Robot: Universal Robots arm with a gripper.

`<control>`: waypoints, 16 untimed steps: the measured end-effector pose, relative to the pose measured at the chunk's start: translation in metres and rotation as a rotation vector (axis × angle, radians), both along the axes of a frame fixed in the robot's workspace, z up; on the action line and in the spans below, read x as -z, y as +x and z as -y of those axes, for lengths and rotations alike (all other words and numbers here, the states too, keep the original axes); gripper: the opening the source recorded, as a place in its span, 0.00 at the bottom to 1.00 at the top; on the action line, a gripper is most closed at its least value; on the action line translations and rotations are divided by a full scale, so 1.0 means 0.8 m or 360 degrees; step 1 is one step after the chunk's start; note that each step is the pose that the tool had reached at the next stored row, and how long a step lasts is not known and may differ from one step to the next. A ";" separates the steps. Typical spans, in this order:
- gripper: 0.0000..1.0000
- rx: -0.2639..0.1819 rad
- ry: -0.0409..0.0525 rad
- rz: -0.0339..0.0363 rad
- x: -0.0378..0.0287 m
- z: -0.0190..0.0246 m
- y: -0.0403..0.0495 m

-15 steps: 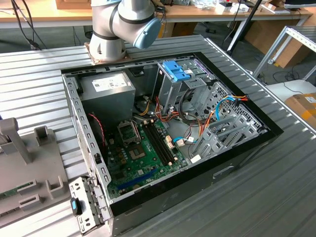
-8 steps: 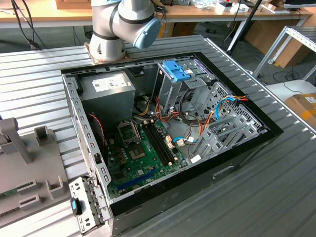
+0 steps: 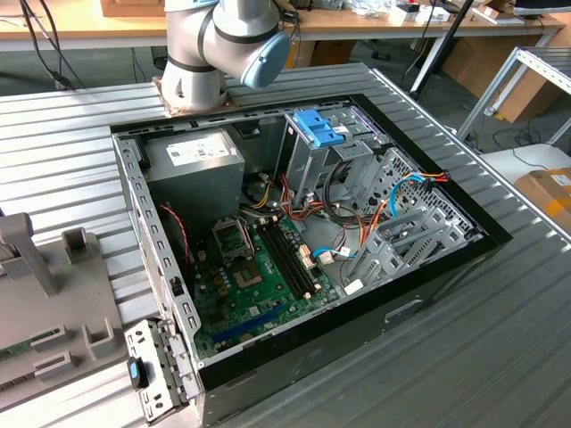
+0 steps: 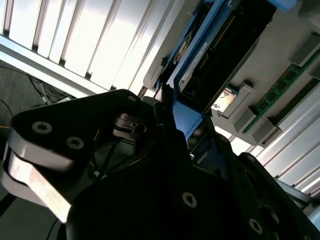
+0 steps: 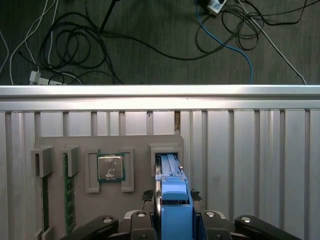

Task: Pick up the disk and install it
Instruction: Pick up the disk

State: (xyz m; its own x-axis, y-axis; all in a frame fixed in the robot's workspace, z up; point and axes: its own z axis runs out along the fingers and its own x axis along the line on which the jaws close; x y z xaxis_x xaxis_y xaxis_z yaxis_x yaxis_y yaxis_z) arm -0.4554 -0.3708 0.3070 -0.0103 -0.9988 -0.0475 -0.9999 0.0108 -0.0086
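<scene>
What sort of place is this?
Probably a robotics lab or workshop: a robot arm beside an opened computer case on a ribbed metal table, plus a grey tray holding computer parts.

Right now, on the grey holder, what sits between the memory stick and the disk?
In the first wrist view, a square processor chip in its own recess lies between the memory stick and the disk.

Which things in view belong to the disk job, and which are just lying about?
Job: disk, standing on edge in a slot of the grey holder; gripper astride the disk; open computer case.
Lying about: processor chip and memory stick in the same holder; cables on the floor.
</scene>
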 end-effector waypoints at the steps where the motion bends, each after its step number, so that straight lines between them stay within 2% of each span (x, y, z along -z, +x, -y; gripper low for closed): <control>1: 0.37 0.0000 0.0000 0.0000 0.0001 0.0000 0.000; 10: 0.37 0.0000 0.0001 0.0000 0.0005 0.0000 0.000; 16: 0.37 0.0000 0.0011 0.0000 0.0006 -0.0026 0.000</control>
